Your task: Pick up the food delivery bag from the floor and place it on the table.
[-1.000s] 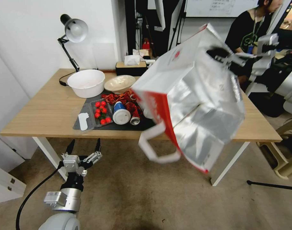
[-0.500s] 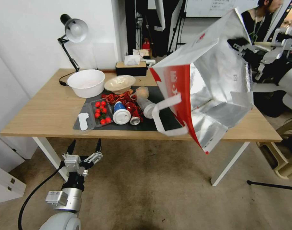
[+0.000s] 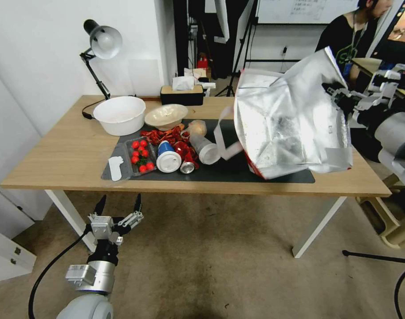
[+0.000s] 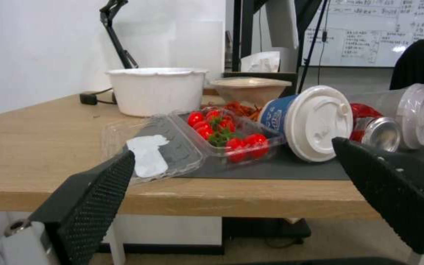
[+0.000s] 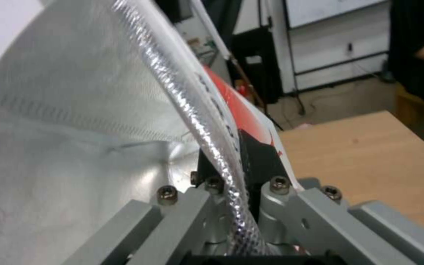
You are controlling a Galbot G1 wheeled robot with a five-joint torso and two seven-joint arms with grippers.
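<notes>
right claw (image 3: pixel 340 95) grips tipped food delivery bag (image 3: pixel 286 124) above table (image 3: pixel 69 150).

White bowl (image 3: pixel 120 114), tomato tray (image 3: pixel 140 156), blue cup (image 3: pixel 167 157) — tissue box (image 3: pixel 182 94) behind, beside a desk lamp (image 3: pixel 100 48).

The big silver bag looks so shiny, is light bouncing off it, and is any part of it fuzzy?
Head view: the large white paper bag with silver foil lining glints with patchy reflections, and its white strap handle is smeared. Right wrist view: the foil edge near the right gripper is sparkling and crisp. Left wrist view: the close black pads of the left gripper are blurry, while the round white plastic bowl stays sharper.
</notes>
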